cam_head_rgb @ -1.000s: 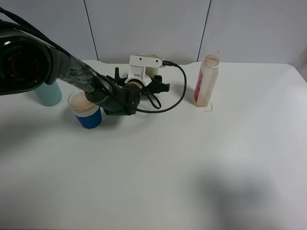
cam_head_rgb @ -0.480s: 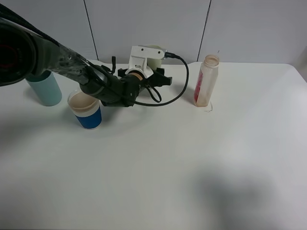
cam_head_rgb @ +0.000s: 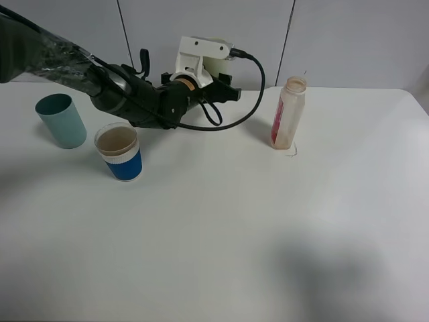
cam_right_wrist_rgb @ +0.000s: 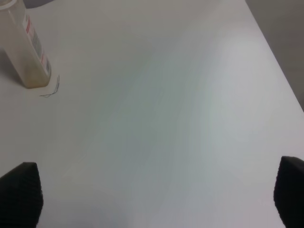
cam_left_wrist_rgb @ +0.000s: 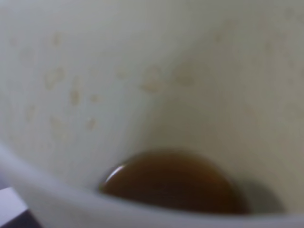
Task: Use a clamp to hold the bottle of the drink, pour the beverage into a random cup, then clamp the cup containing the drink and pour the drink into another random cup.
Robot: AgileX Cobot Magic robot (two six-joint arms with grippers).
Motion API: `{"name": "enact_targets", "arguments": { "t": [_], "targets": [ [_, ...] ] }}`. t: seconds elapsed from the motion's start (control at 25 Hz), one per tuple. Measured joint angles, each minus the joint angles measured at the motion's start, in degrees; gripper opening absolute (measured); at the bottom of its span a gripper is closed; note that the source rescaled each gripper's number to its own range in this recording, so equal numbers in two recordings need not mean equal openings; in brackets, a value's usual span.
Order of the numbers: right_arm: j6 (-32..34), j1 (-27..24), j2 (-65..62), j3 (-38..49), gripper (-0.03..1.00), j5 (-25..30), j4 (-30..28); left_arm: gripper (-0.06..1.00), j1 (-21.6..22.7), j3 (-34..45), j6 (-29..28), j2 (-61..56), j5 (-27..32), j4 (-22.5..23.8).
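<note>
My left gripper (cam_head_rgb: 218, 86) is shut on a pale cup (cam_head_rgb: 216, 63) and holds it above the table at the back middle. The left wrist view looks into this cup (cam_left_wrist_rgb: 142, 71), where a little brown drink (cam_left_wrist_rgb: 175, 183) is pooled. A blue cup (cam_head_rgb: 120, 153) with brown drink in it stands on the table at the left, apart from the gripper. A teal cup (cam_head_rgb: 60, 119) stands further left. The drink bottle (cam_head_rgb: 289, 113) stands uncapped at the back right and also shows in the right wrist view (cam_right_wrist_rgb: 26, 50). My right gripper (cam_right_wrist_rgb: 154, 194) is open and empty above bare table.
A black cable (cam_head_rgb: 251, 100) loops from the left wrist over the table between the held cup and the bottle. The white table (cam_head_rgb: 234, 221) stretches forward and to the right. Its right edge (cam_right_wrist_rgb: 273, 52) shows in the right wrist view.
My left arm has lifted and moved back with the pale cup, away from the blue cup. The teal cup is now fully uncovered. The bottle and the blue cup have not moved.
</note>
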Motion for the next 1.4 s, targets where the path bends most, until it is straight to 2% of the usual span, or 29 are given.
{"name": "enact_targets", "arguments": {
  "t": [0.6, 1.04, 1.4],
  "targets": [
    [0.0, 0.0, 0.0, 0.0, 0.98, 0.0, 0.0, 0.01, 5.5, 11.5, -0.3, -12.6, -0.1, 6.0],
    [0.0, 0.0, 0.0, 0.0, 0.98, 0.0, 0.0, 0.01, 10.5, 23.4, -0.7, -20.5, -3.2, 6.4],
    [0.0, 0.0, 0.0, 0.0, 0.98, 0.0, 0.0, 0.01, 16.2, 29.2, -0.9, -24.5, -4.6, 7.7]
  ]
}}
